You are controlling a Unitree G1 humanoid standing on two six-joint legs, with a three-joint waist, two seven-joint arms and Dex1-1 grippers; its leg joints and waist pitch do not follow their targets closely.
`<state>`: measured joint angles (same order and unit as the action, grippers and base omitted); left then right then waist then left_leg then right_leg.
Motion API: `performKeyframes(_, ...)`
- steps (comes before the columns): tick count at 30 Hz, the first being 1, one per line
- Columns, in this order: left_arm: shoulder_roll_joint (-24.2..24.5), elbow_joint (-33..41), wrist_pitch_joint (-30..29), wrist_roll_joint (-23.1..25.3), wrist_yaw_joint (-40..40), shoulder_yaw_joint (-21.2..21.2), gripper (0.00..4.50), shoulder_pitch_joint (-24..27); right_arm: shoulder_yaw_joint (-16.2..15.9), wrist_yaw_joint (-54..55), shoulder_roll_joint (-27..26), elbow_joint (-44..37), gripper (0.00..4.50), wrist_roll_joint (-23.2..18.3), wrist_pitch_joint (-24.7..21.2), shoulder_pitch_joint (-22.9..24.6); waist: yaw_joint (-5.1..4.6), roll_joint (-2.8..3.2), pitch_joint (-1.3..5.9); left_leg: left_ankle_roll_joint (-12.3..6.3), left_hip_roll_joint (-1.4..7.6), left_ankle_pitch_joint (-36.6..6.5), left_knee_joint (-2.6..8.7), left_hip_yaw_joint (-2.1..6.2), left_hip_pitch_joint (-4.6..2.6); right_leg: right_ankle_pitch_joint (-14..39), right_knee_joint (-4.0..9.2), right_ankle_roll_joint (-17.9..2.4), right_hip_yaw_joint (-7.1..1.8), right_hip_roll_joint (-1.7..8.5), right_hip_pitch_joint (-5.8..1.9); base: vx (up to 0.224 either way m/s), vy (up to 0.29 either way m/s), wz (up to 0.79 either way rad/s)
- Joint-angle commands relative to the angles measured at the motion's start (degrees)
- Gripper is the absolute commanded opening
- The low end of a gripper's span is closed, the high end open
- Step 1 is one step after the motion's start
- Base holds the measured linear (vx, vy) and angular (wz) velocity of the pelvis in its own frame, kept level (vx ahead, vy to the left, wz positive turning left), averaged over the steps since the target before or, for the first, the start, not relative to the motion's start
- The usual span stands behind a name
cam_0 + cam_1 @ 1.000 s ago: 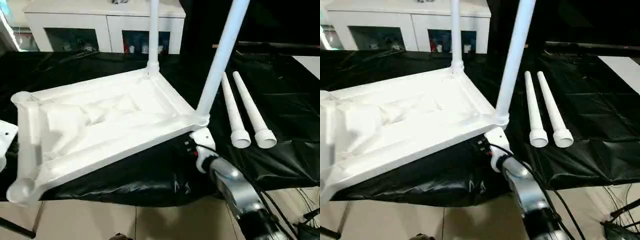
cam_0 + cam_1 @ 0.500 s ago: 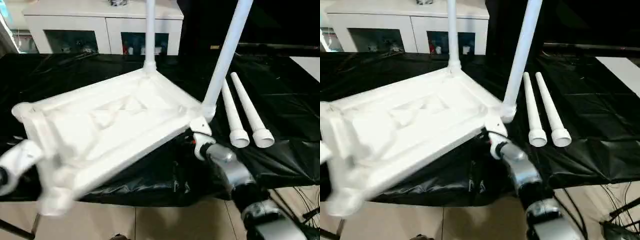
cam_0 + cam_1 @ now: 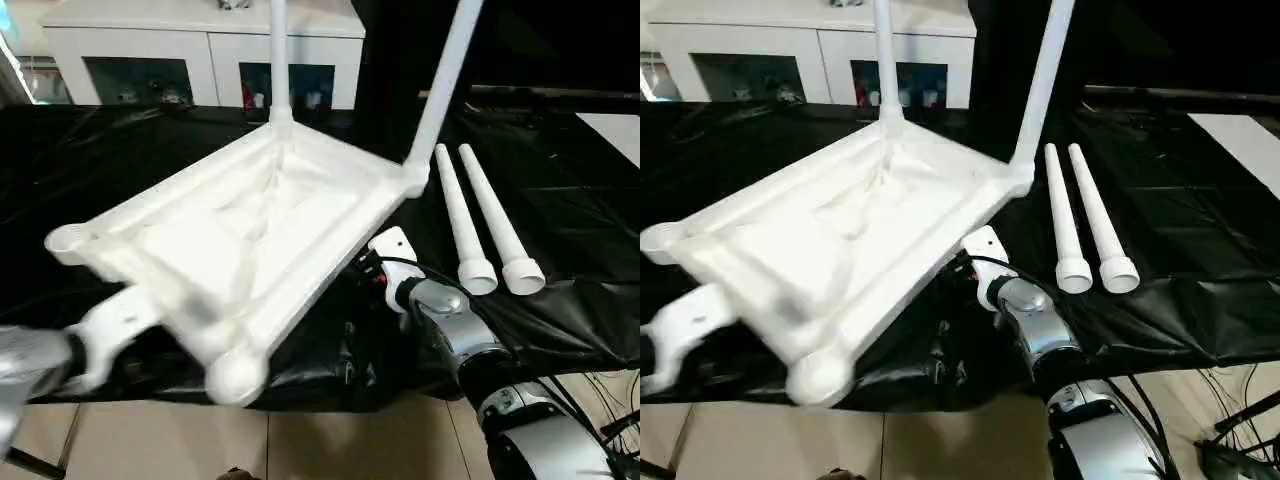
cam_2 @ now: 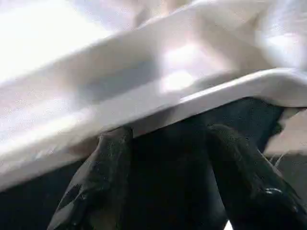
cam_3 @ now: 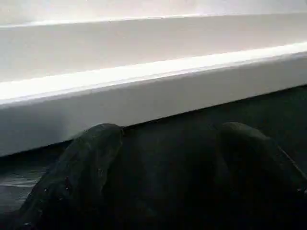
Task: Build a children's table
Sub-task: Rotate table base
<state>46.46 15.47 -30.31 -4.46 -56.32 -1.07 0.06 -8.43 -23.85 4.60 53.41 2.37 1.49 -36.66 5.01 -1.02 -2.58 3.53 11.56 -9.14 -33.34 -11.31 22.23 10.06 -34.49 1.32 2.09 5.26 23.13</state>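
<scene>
The children's table top [image 3: 250, 220] lies upside down and tilted on the black-draped work table [image 3: 570, 260], ribbed underside up. Two white legs stand in its far sockets [image 3: 278, 60] [image 3: 445, 80]. The near corner socket [image 3: 237, 375] and the left one [image 3: 65, 240] hold nothing. Two loose legs [image 3: 462, 215] [image 3: 497, 215] lie side by side to the right. My left gripper [image 4: 165, 132] is open, its fingertips up against the top's rim from below. My right gripper [image 5: 170, 127] is open too, just under the rim of the top's right-hand edge.
A white cabinet [image 3: 200, 40] stands behind the work table. The top's near corner is right by the table's front edge. Cables [image 3: 610, 420] hang at the lower right beside my right forearm [image 3: 450, 330].
The table top has turned: its near corner swung right, the right corner moved away. My left arm has come in under the left edge.
</scene>
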Motion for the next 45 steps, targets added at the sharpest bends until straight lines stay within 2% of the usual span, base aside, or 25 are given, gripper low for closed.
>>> performKeyframes(1,-2.1,3.8,0.6,-1.9,-0.9,-3.3,2.71,-3.0,-1.3,-2.8,-1.9,0.1,3.83,-0.2,2.4,-1.6,-0.33,1.30,3.05,4.37,1.43,-24.9,5.02,1.09,-2.03,16.4,3.68,-10.4,-1.69,1.90,-0.74,0.000,0.000,0.00)
performKeyframes(2,-3.5,4.0,0.5,-1.7,-1.0,-5.0,2.71,-4.1,-1.6,-3.4,-2.0,0.2,3.83,-0.1,2.8,-1.6,-0.47,1.44,2.98,4.41,1.44,-25.2,5.03,1.16,-1.90,17.0,3.72,-10.4,-1.71,2.02,-0.79,0.000,0.000,0.00)
performKeyframes(4,-4.4,4.0,0.6,-1.5,-1.1,-6.2,2.71,-4.7,-1.8,-3.7,-2.1,0.0,3.83,-0.1,2.9,-1.4,-1.04,1.03,2.97,4.22,1.25,-24.9,5.10,1.29,-1.31,17.9,3.62,-10.0,-1.66,2.06,-1.25,0.000,0.000,0.00)
performKeyframes(6,-5.8,4.2,0.7,-1.2,-1.3,-8.3,2.71,-5.8,-2.0,-4.4,-2.2,-0.2,3.83,0.0,3.5,-1.0,-1.31,1.02,3.05,3.89,1.27,-24.3,4.84,1.17,-1.52,17.9,3.71,-10.1,-1.76,2.06,-0.98,0.000,0.000,0.00)
performKeyframes(9,-7.7,4.4,1.0,-0.9,-1.7,-11.5,2.71,-7.8,-2.2,-5.4,-1.6,-2.1,3.83,0.1,4.1,0.6,-1.33,1.16,3.13,3.47,1.28,-22.9,4.65,0.99,-1.61,16.4,3.61,-10.7,-1.75,1.85,-1.00,0.000,0.000,0.00)
performKeyframes(12,-7.6,4.1,1.3,-1.2,-1.7,-11.9,2.71,-9.2,-2.0,-6.9,-0.5,-5.0,3.83,-0.2,4.0,2.2,-1.29,1.14,3.18,3.23,1.22,-22.4,4.63,0.97,-1.51,15.5,3.53,-10.5,-1.65,1.65,-1.24,0.000,0.000,0.00)
performKeyframes(14,-7.0,3.3,1.3,-1.6,-2.1,-11.4,2.71,-10.5,-1.8,-8.6,0.8,-7.7,3.83,-0.7,3.9,3.5,-1.20,1.16,3.23,3.11,1.24,-22.1,4.52,0.92,-1.70,15.1,3.52,-10.5,-1.63,1.52,-1.13,0.000,0.000,0.00)
performKeyframes(15,-6.4,2.7,1.3,-1.8,-2.7,-10.9,2.71,-11.3,-1.8,-9.8,1.6,-9.4,3.83,-1.0,3.9,4.3,-1.43,1.02,3.11,3.07,1.15,-22.0,4.66,1.01,-1.39,15.4,3.49,-10.5,-1.55,1.48,-1.34,0.000,0.000,0.00)
performKeyframes(16,-4.7,1.9,0.7,-2.3,-4.4,-10.2,2.71,-12.6,-1.6,-11.7,3.3,-12.1,3.83,-1.8,4.0,5.5,-1.35,1.25,3.12,3.12,1.13,-22.3,4.61,1.02,-1.48,16.0,3.51,-10.3,-1.54,1.49,-1.32,0.000,0.000,0.00)
performKeyframes(17,-2.8,1.2,0.6,-2.4,-6.1,-9.8,2.88,-13.7,-1.4,-13.9,5.0,-14.7,3.83,-2.6,4.1,6.6,-1.30,1.13,3.14,2.84,1.05,-22.9,4.49,0.99,-1.65,16.8,3.61,-9.8,-1.59,1.43,-1.21,0.000,0.000,0.00)
performKeyframes(18,-1.0,0.4,0.6,-2.5,-7.8,-9.5,2.88,-14.6,-1.3,-16.5,6.8,-17.6,3.83,-3.6,3.9,7.6,-1.39,1.02,3.05,2.73,1.03,-22.8,4.62,1.04,-1.44,17.3,3.68,-9.6,-1.54,1.41,-1.38,0.000,0.000,0.00)
performKeyframes(19,-0.3,-0.1,0.7,-2.5,-8.3,-9.5,2.98,-15.1,-1.2,-17.7,7.5,-18.8,3.83,-4.0,3.7,8.0,-1.25,1.00,3.08,2.59,1.05,-22.9,4.60,1.06,-1.57,17.8,3.76,-9.3,-1.51,1.39,-1.38,0.000,0.000,0.00)
performKeyframes(20,0.9,-0.8,0.9,-2.4,-9.3,-9.4,3.05,-15.8,-1.2,-20.0,8.7,-21.1,3.83,-4.9,3.4,8.8,-1.36,1.41,3.01,2.71,1.08,-23.4,4.55,0.99,-1.73,17.6,3.81,-9.5,-1.59,1.34,-1.05,0.000,0.000,0.00)
performKeyframes(21,0.9,-0.8,0.9,-2.4,-9.3,-9.4,3.08,-15.8,-1.2,-20.0,8.7,-21.1,3.83,-4.9,3.4,8.8,-1.39,1.24,3.04,2.66,1.10,-23.5,4.59,1.07,-1.57,17.9,3.76,-9.7,-1.55,1.45,-1.29,0.000,0.000,0.00)
performKeyframes(23,5.3,-4.7,4.8,0.3,-12.2,-10.3,3.32,-18.4,-2.3,-29.0,14.1,-28.5,3.83,-7.0,2.0,10.8,-1.23,2.00,3.02,2.55,1.09,-24.3,4.51,1.14,-1.86,17.6,3.90,-9.9,-1.53,1.34,-1.13,0.000,0.000,0.00)
performKeyframes(24,5.3,-4.7,4.8,0.3,-12.2,-10.3,3.32,-18.4,-2.3,-29.0,14.1,-28.5,3.83,-7.0,2.0,10.8,-1.27,1.76,3.04,2.28,1.06,-24.4,4.50,1.17,-1.78,17.3,3.90,-9.7,-1.49,1.20,-1.27,0.000,0.000,0.00)
performKeyframes(25,8.8,-7.2,7.2,2.8,-14.3,-11.8,3.32,-19.6,-3.2,-33.3,17.1,-32.0,3.83,-7.8,0.9,11.5,-1.35,1.58,3.07,2.12,1.14,-23.9,4.48,1.06,-1.72,16.5,3.68,-10.2,-1.55,1.34,-1.24,0.000,0.000,0.00)
performKeyframes(27,11.2,-8.9,8.3,4.3,-16.1,-13.1,3.32,-20.2,-3.9,-35.9,19.0,-34.3,3.83,-8.5,-0.3,11.9,-1.09,1.89,2.92,1.61,1.14,-23.7,4.46,1.19,-1.63,17.9,3.77,-10.3,-1.57,1.50,-1.43,0.000,0.000,0.00)
performKeyframes(28,12.0,-9.8,8.9,5.0,-16.7,-13.7,3.32,-20.6,-4.2,-37.0,19.8,-35.7,3.83,-9.0,-1.0,12.1,-1.18,1.81,2.87,1.72,1.18,-23.7,4.48,1.10,-1.61,18.1,3.81,-10.4,-1.61,1.55,-1.36,0.000,0.000,0.00)
performKeyframes(30,12.7,-11.5,10.6,6.5,-17.4,-14.9,3.32,-21.2,-4.7,-39.0,21.0,-38.0,3.83,-9.9,-2.5,12.4,-1.10,1.98,2.98,2.02,1.34,-23.6,4.44,1.12,-1.89,17.7,3.73,-11.4,-1.64,1.72,-1.20,0.000,0.000,0.00)
performKeyframes(34,12.4,-14.8,13.2,9.3,-17.9,-17.8,3.32,-23.0,-5.9,-42.0,22.3,-42.9,3.83,-11.1,-6.0,13.3,-1.00,2.18,2.99,2.12,1.37,-23.1,4.49,1.13,-1.85,15.7,3.39,-12.4,-1.58,1.66,-1.27,0.000,0.000,0.00)
performKeyframes(38,7.0,-22.3,16.2,12.8,-12.7,-20.0,3.32,-26.1,-7.6,-43.5,22.9,-46.9,3.83,-11.9,-8.9,14.5,-0.45,2.41,3.08,2.59,1.35,-23.5,4.33,1.03,-2.22,14.9,3.38,-12.9,-1.64,1.68,-1.18,0.000,0.000,0.00)
performKeyframes(40,6.4,-23.4,16.7,13.3,-12.3,-20.5,3.32,-26.4,-7.8,-43.8,22.9,-47.3,3.83,-12.0,-9.3,14.7,0.12,2.27,3.21,2.76,1.37,-22.9,4.33,1.10,-2.13,14.6,3.31,-12.6,-1.62,1.88,-1.38,0.000,0.000,0.00)
performKeyframes(45,3.1,-30.1,19.4,15.6,-10.1,-22.4,3.32,-28.2,-9.3,-44.7,23.0,-50.9,3.83,-12.7,-12.9,16.0,0.39,2.38,3.28,2.74,1.31,-22.9,4.32,1.18,-2.06,14.9,3.39,-12.2,-1.63,1.95,-1.39,0.000,0.000,0.00)
